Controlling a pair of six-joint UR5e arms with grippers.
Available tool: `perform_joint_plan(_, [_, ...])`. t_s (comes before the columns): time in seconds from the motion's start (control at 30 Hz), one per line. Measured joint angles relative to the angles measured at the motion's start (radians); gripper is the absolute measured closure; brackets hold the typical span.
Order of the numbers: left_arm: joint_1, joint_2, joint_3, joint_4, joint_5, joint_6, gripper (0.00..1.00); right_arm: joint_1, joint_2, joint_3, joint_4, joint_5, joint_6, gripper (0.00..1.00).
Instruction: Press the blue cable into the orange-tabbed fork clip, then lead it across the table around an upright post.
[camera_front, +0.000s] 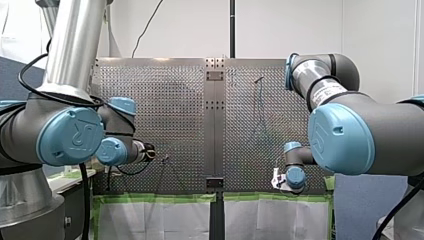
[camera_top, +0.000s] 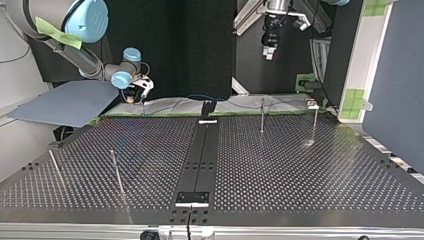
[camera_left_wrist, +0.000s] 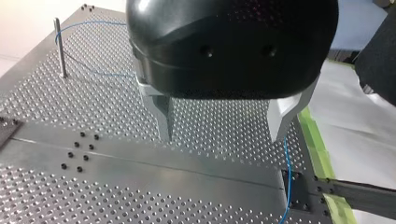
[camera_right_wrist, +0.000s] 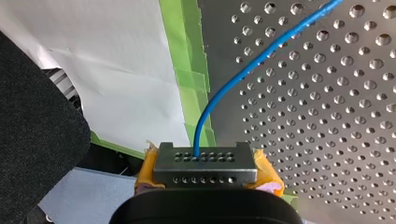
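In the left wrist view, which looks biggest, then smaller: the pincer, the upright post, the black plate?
1. Left pincer: largest, though nearest the camera.
2. Upright post and black plate: similar, at different distances, so unranked.

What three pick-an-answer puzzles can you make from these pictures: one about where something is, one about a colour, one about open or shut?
1. Where is the blue cable held? A in my right hand; B in a person's hand; C nowhere.
2. What colour is the tape along the table's edge? A red; B green; C purple.
3. How is my left hand? A shut on the cable; B shut on a post; C open.
Answers: A, the cable comes out from between its yellow pads; B, the strip is green; C, its fingers stand apart, nothing between.
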Motion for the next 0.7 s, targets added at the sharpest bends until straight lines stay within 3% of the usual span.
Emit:
perform_joint_plan(0.33, [0.001, -0.001, 0.077, -0.006, 0.03, -0.005, 0.0, -0.005, 0.0, -0.001, 0.004, 0.0, 0.0, 1.0])
perform_joint_plan(0.7, [0.001, -0.001, 0.082, -0.006, 0.031, -0.006, 0.0, -0.005, 0.0, -0.001, 0.005, 0.0, 0.0, 1.0])
